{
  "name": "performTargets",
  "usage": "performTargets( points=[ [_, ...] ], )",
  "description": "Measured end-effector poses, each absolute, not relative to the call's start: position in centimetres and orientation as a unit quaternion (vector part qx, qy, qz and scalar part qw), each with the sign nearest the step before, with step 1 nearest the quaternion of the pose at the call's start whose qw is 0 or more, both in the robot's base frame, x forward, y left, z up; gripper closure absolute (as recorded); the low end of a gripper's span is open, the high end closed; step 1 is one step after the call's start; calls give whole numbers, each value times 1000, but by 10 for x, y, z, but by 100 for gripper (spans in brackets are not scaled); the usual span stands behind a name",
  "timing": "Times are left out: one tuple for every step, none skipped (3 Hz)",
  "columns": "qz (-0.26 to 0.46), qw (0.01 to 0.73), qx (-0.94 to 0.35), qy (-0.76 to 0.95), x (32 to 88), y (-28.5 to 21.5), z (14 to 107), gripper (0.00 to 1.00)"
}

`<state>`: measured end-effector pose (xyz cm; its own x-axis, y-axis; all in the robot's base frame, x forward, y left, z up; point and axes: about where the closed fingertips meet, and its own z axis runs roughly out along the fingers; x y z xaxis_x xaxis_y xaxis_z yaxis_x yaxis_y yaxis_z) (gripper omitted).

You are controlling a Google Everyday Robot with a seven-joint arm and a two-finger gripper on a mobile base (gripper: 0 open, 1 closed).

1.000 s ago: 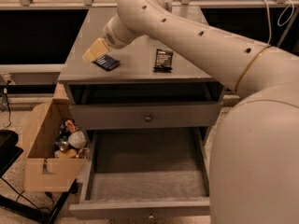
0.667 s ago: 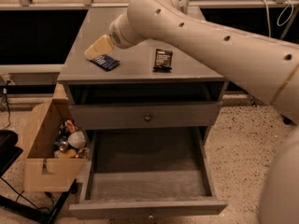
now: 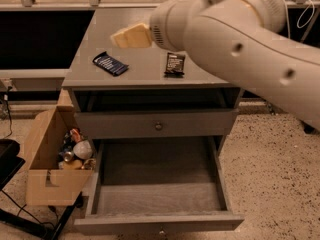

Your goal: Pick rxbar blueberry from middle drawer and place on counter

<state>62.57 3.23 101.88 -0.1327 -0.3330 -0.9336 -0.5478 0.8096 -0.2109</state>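
The rxbar blueberry [image 3: 110, 63], a dark blue wrapper with white print, lies flat on the counter [image 3: 145, 76] near its left front. My gripper [image 3: 131, 35] hangs above the counter, up and to the right of the bar and apart from it, holding nothing. The middle drawer [image 3: 160, 221] is pulled fully out below, and its tray shows nothing inside. My large white arm fills the upper right of the view.
A black-wrapped bar [image 3: 175, 64] lies on the counter right of the blue one. The upper drawer front [image 3: 158, 126] with its knob stands slightly out. A cardboard box [image 3: 47, 159] with several items sits on the floor at the left.
My gripper has lifted off the blue bar and drawn back up and to the right. The bar stays on the counter where it was.
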Motion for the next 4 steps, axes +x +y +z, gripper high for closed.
performTargets(
  points=[
    [80, 617, -278, 732, 597, 14, 1037, 0],
    [81, 617, -279, 732, 596, 15, 1037, 0],
    [70, 619, -233, 747, 610, -31, 1039, 0],
    [59, 619, -165, 766, 624, -101, 1039, 0]
  ],
)
